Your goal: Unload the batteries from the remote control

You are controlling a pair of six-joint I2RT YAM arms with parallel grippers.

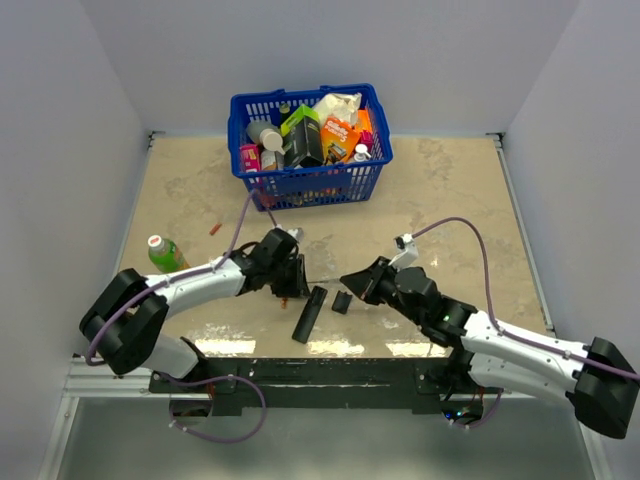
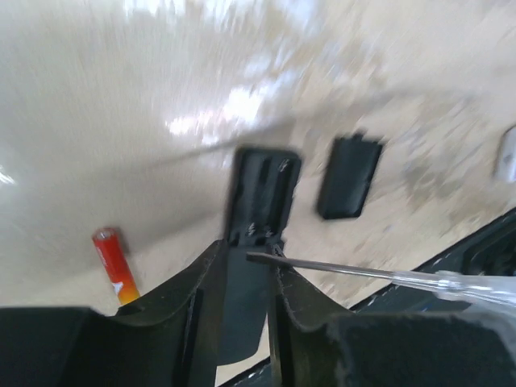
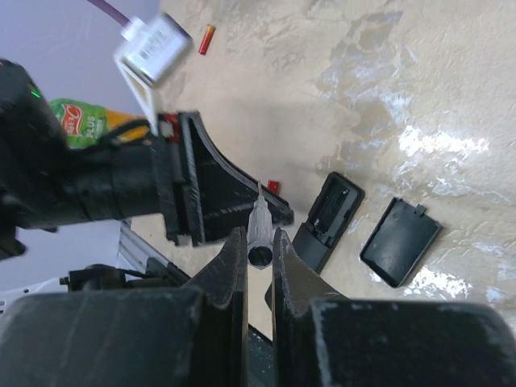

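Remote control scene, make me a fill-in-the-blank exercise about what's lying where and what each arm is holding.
1. The left gripper is empty, just above the black ____.
2. The right gripper is shut on a clear-handled ____.
3. The detached battery cover lies on the table to the ____ of the remote in the top view.
4. The blue basket stands at the ____ side of the table.

Missing words: remote control; screwdriver; right; far

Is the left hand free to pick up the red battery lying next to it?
Probably yes: the left hand is empty. The battery lies uncovered on the table just beside it, so moving over to it should do.
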